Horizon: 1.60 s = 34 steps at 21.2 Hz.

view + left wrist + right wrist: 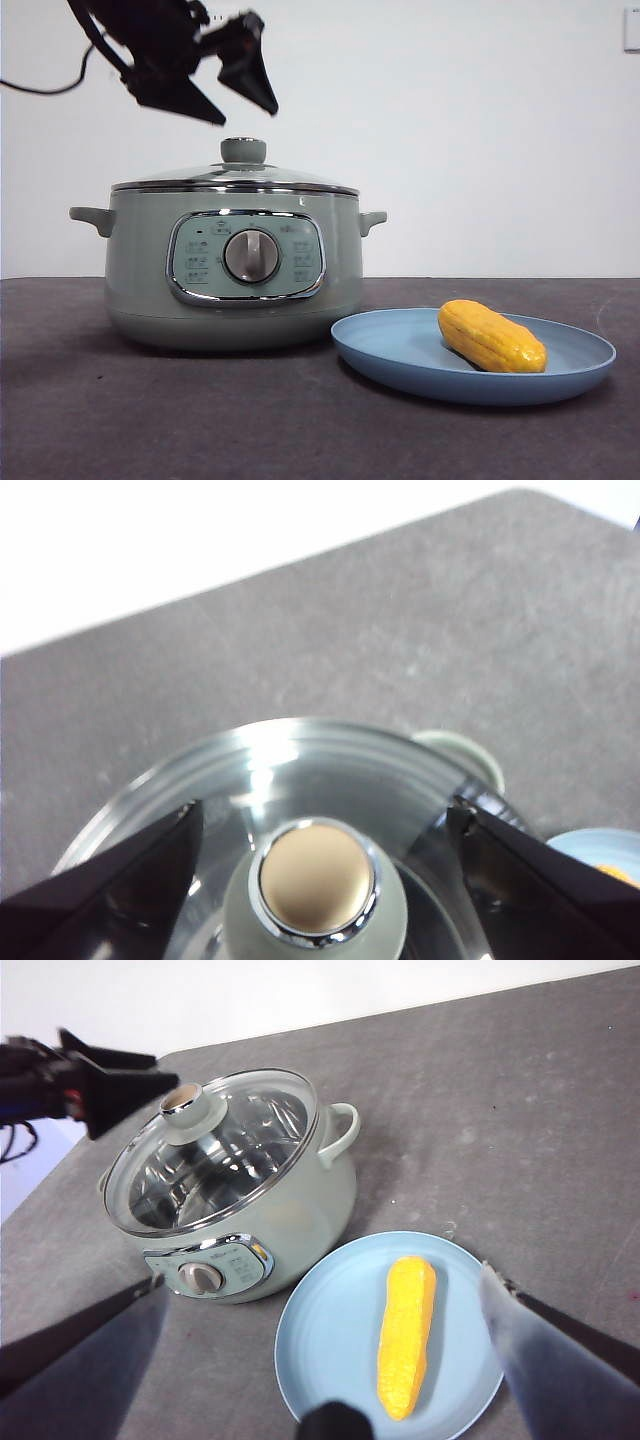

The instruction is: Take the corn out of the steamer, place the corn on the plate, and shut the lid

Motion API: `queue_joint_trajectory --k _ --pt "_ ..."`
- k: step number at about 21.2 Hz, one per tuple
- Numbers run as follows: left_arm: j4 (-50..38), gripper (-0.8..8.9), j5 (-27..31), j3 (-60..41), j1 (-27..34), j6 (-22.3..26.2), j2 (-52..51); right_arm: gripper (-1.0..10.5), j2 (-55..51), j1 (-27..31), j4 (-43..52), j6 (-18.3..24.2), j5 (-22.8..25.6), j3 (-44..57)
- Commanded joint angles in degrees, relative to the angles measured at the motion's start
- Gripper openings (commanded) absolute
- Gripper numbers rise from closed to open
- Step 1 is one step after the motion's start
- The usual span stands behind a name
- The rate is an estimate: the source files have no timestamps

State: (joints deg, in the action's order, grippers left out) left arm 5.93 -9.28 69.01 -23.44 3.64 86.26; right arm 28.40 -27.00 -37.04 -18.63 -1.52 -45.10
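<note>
The sage-green steamer (235,270) stands on the dark table with its glass lid (237,175) seated on the rim. Just above the lid's knob (315,885) hangs my left gripper (245,108), open, a jaw to each side and nothing between them. The yellow corn (491,337) lies on the light-blue plate (400,345) to the right of the steamer. My right gripper (320,1295) is high above the plate (320,1350), open and empty, looking down on the corn (405,1333), the steamer (290,1210) and the left gripper (150,1085) over the lid (215,1150).
A black cable (45,85) trails from the left arm at the upper left. The grey table (150,420) ends at a white wall behind the steamer.
</note>
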Motion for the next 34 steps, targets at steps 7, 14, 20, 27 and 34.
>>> queue_joint_trajectory --k 7,14,20,27,34 --pt "2.5 4.15 0.2 -0.2 -0.1 0.5 -7.2 6.0 -0.1 -0.1 0.3 0.3 -0.1 0.0" --pt "14.3 4.14 -0.8 -0.2 -0.5 0.0 -16.3 6.0 0.0 -0.1 -3.0 2.1 -5.3 0.0" --pt "31.7 4.03 -8.2 -0.2 -0.9 -2.6 -25.3 5.9 0.1 -0.1 -6.7 4.9 -15.5 0.0" --pt "47.6 0.23 -11.4 -0.2 -1.0 -4.4 -33.1 2.7 0.1 -0.1 -13.3 5.7 -19.6 0.0" --pt "54.8 -0.05 -12.3 -0.2 -0.9 -4.5 -36.8 0.0 0.1 -0.1 -16.1 6.1 -19.3 0.0"
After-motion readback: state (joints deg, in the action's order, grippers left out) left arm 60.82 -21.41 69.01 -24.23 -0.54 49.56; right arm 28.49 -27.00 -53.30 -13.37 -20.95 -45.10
